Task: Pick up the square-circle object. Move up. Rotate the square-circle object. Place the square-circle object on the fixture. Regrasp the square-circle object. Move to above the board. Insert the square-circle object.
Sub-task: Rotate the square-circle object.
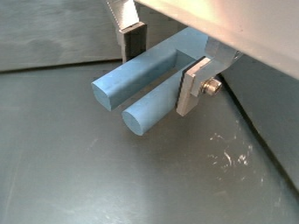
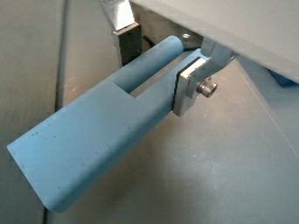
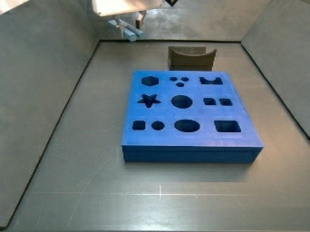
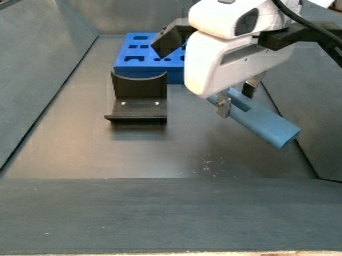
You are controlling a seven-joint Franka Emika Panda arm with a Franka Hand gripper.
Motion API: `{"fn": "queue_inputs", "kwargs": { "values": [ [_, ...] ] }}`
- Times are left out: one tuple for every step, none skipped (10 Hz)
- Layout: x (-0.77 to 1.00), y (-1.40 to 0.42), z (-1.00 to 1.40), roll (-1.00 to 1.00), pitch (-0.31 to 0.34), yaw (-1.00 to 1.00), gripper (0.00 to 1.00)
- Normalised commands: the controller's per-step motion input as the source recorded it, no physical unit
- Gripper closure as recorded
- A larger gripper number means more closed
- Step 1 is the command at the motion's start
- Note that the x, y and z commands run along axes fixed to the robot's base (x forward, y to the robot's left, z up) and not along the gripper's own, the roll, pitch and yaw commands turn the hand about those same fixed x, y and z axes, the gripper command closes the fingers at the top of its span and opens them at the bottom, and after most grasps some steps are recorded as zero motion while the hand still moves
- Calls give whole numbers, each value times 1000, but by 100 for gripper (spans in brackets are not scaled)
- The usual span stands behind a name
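The square-circle object (image 2: 100,140) is pinched between the jaws of the gripper (image 2: 158,59) (raised above the floor), well apart from the fixture (image 4: 136,103) and the board (image 3: 189,116)

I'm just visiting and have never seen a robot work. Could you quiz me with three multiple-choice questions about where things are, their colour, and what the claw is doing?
1. Where is the end effector?
A. Over the board
B. Raised above the floor, off to one side of the board
C. On the fixture

2. What colour is the square-circle object?
A. Red
B. Pale blue
C. Black

3. What is the end effector doing?
A. Gripping the square-circle object
B. Open, empty
C. Gripping the fixture

Answers: B, both side views show it beside the board; B, seen in both wrist views; A, the fingers clamp it.
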Motion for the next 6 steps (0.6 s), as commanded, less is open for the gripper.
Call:
{"fn": "queue_inputs", "kwargs": {
  "values": [
    [7, 2, 6, 0, 0, -1000, 100],
    [7, 3, 6, 0, 0, -1000, 100],
    [7, 3, 6, 0, 0, -1000, 100],
    [6, 3, 6, 0, 0, -1000, 100],
    [6, 4, 6, 0, 0, -1000, 100],
    [6, 4, 6, 0, 0, -1000, 100]
  ]
}}
